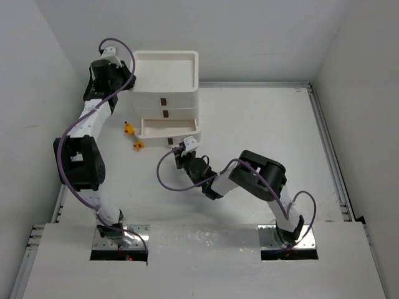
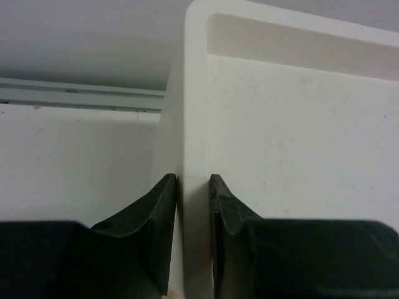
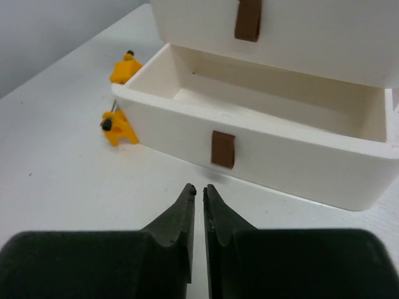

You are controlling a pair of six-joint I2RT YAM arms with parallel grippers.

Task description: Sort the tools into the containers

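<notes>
Drawer unit [image 1: 166, 88]: white, three-tier, set at far edge of table [image 1: 268, 137], left of centre.

Tray top [image 1: 163, 65]: recessed, plain white floor in view.

Upper two drawers: fronts closed, one brown handle on each.

Bottom drawer [image 3: 262, 140]: pulled out toward near edge of table. Inner floor and walls plain white in right wrist view. Brown handle [image 3: 222, 149] centred on front panel.

Yellow-orange bar clamp: one, lying on table outside the unit, on the drawer side facing the left edge. Far end [image 3: 125, 67] just beside the drawer's side wall. Near end [image 3: 118, 128] just beside the drawer's front corner.

Left hand [image 2: 193, 180]: raised at the unit's left side, arm stretched along left edge of table. Pinching the tray top's left rim, one finger outside the wall, one inside.

Right hand [image 3: 199, 190]: low over table in front of the open drawer, pointed at its brown handle, apart from it. Fingers pressed together, nothing held.
</notes>
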